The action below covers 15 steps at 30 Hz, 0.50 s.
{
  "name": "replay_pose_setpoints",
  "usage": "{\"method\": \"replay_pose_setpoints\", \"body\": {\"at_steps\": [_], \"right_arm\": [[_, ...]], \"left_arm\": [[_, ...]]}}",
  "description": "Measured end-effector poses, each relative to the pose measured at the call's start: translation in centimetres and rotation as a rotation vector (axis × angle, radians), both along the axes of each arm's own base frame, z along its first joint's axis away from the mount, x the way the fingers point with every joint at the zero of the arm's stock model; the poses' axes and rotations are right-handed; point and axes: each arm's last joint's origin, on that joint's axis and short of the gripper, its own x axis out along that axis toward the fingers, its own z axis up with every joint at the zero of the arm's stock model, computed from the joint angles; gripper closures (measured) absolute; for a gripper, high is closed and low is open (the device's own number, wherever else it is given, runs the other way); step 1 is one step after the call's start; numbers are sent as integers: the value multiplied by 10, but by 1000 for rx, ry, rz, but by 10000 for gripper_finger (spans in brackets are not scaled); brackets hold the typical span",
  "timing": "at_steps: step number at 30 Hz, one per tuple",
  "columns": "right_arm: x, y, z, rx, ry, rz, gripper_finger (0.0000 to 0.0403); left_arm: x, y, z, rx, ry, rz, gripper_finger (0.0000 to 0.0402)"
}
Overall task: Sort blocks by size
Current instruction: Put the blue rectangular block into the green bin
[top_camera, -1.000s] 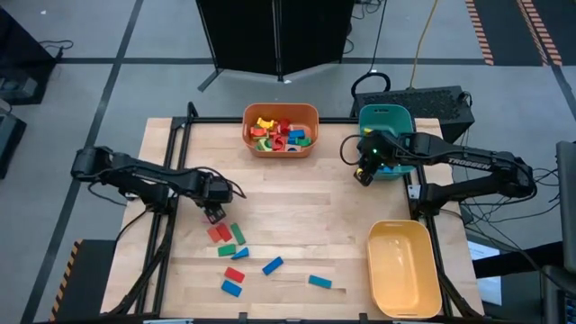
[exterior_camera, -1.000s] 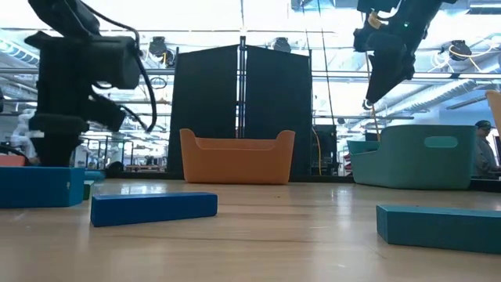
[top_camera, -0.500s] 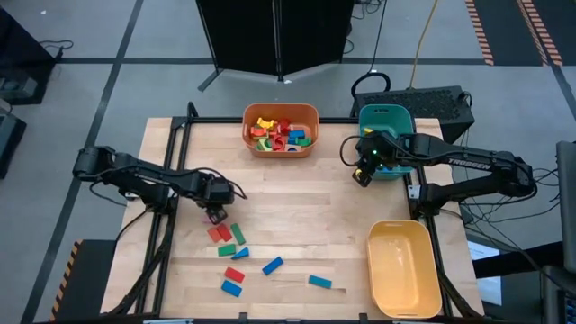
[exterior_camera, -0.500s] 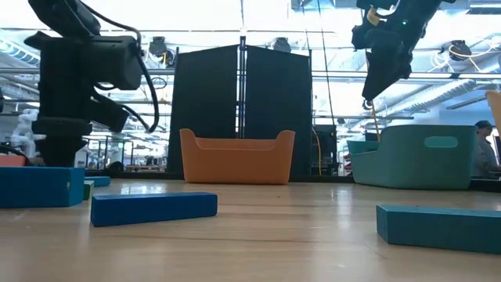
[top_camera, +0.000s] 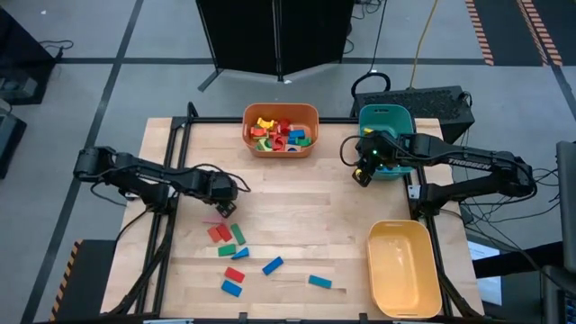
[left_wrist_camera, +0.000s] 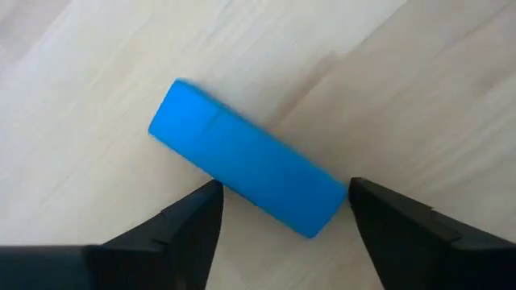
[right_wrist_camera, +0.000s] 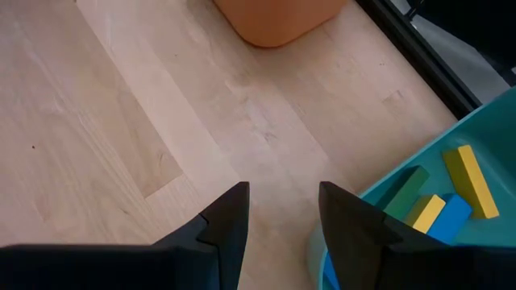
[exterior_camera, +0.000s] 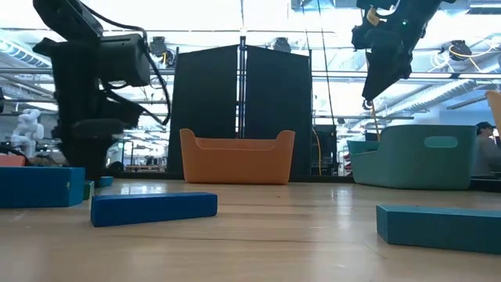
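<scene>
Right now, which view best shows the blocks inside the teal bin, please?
Right wrist view: it looks into the teal bin at a yellow block, a green block and a blue block. High view: the right arm hides most of them. Low view: only the bin's wall. Left wrist view: nothing.

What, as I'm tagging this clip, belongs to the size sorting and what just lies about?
Job: loose blocks; blue block before the open left gripper; orange bin, teal bin, yellow bin; right gripper beside the teal bin.
Lying about: black case and dark screen behind the table.
</scene>
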Motion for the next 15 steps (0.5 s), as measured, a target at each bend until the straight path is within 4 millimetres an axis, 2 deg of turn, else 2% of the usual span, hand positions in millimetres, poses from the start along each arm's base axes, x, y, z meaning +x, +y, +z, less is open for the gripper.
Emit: {"method": "replay_pose_setpoints", "body": {"at_steps": [6, 15], "right_arm": [[0, 0, 0, 1, 2, 0, 264], [-1, 0, 0, 2, 9, 0, 264]], "left_arm": [[11, 5, 2, -25, -120, 51, 116], [9, 13, 2, -26, -111, 67, 116]]}}
